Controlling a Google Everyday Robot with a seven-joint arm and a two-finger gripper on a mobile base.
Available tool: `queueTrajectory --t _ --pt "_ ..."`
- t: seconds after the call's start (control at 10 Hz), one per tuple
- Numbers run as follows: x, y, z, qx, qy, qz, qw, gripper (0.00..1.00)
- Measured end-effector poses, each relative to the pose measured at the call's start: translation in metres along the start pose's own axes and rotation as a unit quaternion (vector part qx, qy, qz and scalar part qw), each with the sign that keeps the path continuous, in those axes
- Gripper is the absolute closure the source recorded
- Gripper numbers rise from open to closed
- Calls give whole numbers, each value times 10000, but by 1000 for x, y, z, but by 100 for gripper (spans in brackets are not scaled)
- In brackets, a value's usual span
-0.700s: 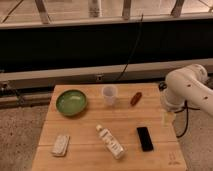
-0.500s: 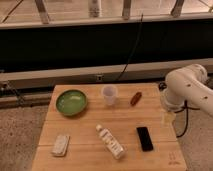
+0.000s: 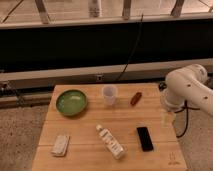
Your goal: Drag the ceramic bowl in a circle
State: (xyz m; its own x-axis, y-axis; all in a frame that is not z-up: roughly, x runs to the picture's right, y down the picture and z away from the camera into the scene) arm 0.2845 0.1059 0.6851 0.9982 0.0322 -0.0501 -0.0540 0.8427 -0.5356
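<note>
The ceramic bowl (image 3: pixel 71 102) is round, shallow and glossy green, and sits on the wooden table (image 3: pixel 90 150) at its far left. My white arm stands off the table's right side. My gripper (image 3: pixel 167 119) hangs down at the table's right edge, far from the bowl and touching nothing that I can see.
A translucent white plastic cup (image 3: pixel 109 95) stands at the far middle, with a small brown object (image 3: pixel 135 98) to its right. A white bottle (image 3: pixel 111 142) lies in the middle front, a black phone (image 3: pixel 145 138) to its right, a white packet (image 3: pixel 61 144) at the front left.
</note>
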Motion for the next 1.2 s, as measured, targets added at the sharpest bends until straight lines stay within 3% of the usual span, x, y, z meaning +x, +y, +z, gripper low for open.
queueTrajectory --t 0.8,1.2 --pt "-1 -1 -1 14 27 -28 10000 20" --pt "-51 -24 -1 120 221 -515 9984 20"
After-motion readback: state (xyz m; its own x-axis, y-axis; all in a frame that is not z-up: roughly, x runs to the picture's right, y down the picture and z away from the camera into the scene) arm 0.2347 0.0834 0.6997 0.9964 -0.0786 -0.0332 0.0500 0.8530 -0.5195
